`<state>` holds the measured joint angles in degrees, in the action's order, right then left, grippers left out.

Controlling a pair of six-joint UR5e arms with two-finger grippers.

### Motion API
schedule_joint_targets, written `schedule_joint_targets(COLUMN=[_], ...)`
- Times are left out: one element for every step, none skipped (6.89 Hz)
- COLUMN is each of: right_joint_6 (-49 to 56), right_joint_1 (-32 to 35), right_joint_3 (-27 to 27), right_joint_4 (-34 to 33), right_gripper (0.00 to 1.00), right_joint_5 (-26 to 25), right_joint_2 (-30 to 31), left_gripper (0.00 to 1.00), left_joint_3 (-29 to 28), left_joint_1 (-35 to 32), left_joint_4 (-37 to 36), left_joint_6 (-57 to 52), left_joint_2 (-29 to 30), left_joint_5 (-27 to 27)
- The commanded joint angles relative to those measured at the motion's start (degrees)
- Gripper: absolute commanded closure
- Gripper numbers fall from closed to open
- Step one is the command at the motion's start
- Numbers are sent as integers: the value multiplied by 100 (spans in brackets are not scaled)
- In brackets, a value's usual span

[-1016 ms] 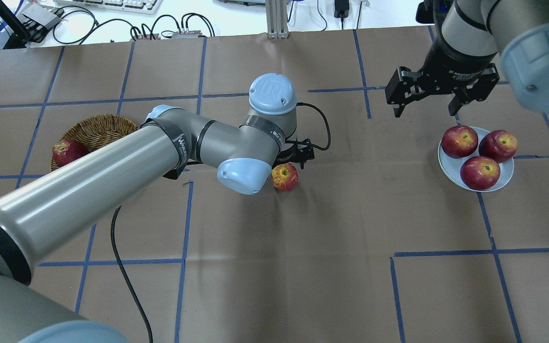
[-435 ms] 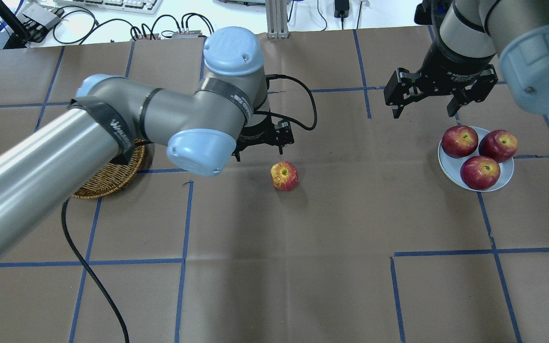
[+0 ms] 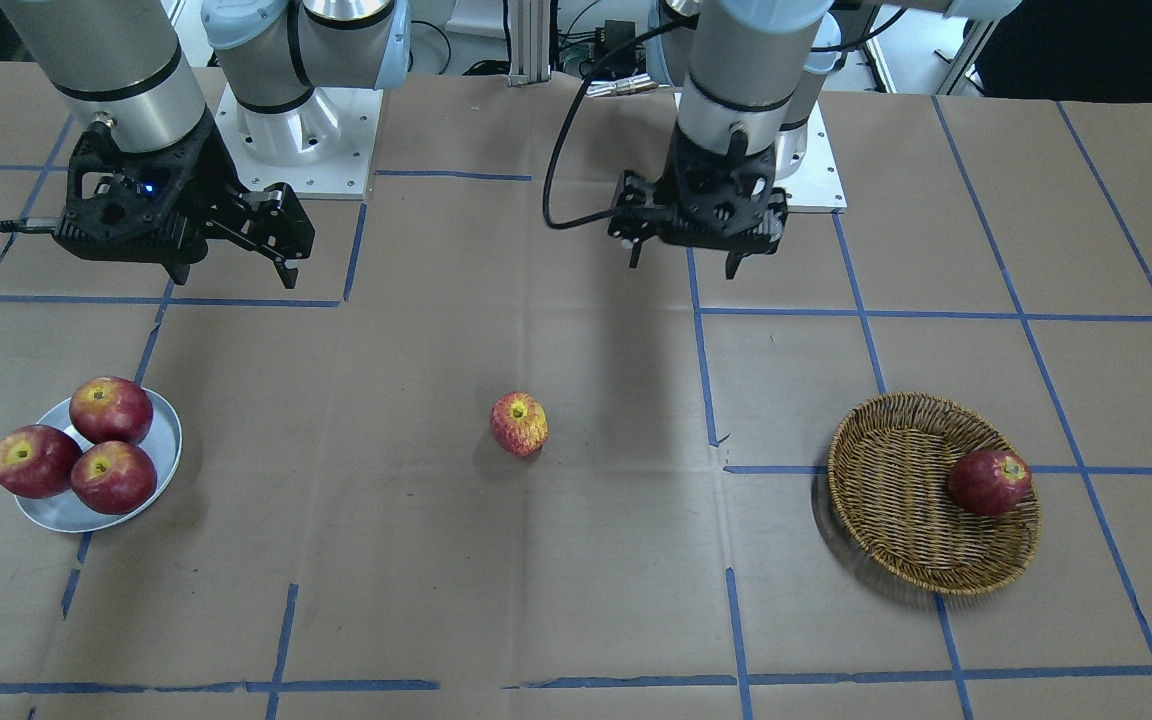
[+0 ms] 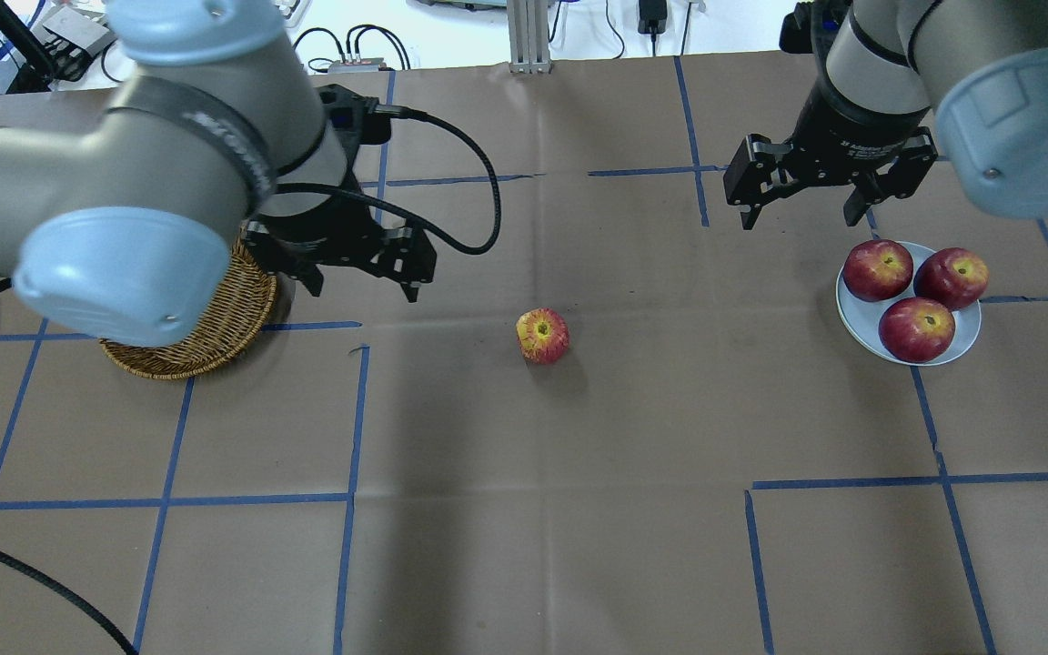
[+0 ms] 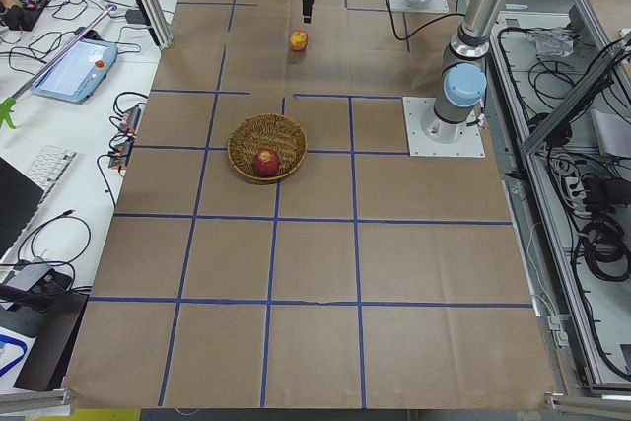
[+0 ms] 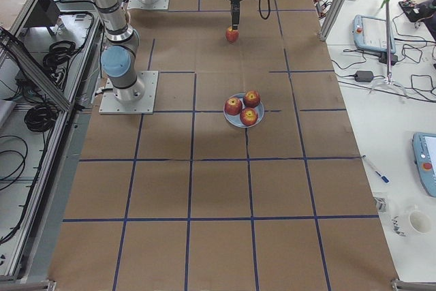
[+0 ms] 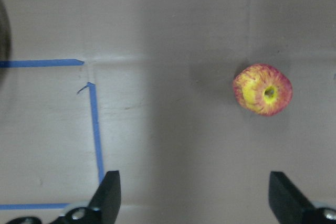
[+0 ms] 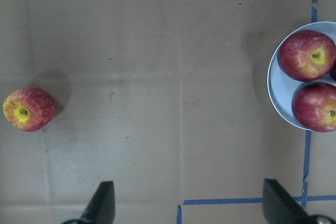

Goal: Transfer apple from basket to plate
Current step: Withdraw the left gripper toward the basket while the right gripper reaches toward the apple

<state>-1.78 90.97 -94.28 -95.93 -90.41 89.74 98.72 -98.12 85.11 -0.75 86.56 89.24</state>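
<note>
**Apple (image 4: 542, 336) sits alone on the paper, midway between basket and plate**

The apple rests upright on the brown paper (image 4: 633, 409) covering the table, stem hollow facing up. It lies well apart from the basket (image 3: 896, 500) on one side and the plate (image 4: 851, 314) on the other.

My left gripper (image 4: 363, 289) hangs near the basket's edge with its jaws spread wide, holding nothing. My right gripper (image 4: 799, 218) hovers just beside the plate, equally wide and equally empty.

I judge that the pickup falls to my right side, being nearer the plate. I should centre over the yellow hollow and come straight down, then close across the widest part of the fruit. The skin looks smooth and waxy and the shape is round, so an off-centre pinch could squirt it sideways and send it rolling on the flat paper.

The apple is streaked red over yellow-orange, paler than the dark red apple (image 3: 988, 481) lying in the basket. The basket is coarse tan wicker, shallow and ridged. The plate is thin, pale and glossy, with a low rim.

Three deep-red apples (image 4: 917, 329) nearly fill the plate. Little bare surface is left, so I should lower slowly into whatever gap or hollow shows between them. I should let go only when the fruit is seated, or it may tumble off.
</note>
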Motion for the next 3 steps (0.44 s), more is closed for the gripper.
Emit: schedule_joint_targets(right_joint_6=[-731,-1163,-1585], right_joint_1=[654,1059,1385], right_joint_3=[41,41,41], right_joint_4=[-440,-844,-1257], right_gripper=[0,0,0], right_joint_5=[-3,-12,-12], right_joint_2=[-419,-744,-1087], left_gripper=[1,1,1], left_joint_3=[25,103,234], left_joint_1=[311,346,355], left_joint_4=[707,700,656], left_joint_6=[-593,-602,-611], left_joint_2=[-350,-298,-358], left_joint_5=[15,15,-29])
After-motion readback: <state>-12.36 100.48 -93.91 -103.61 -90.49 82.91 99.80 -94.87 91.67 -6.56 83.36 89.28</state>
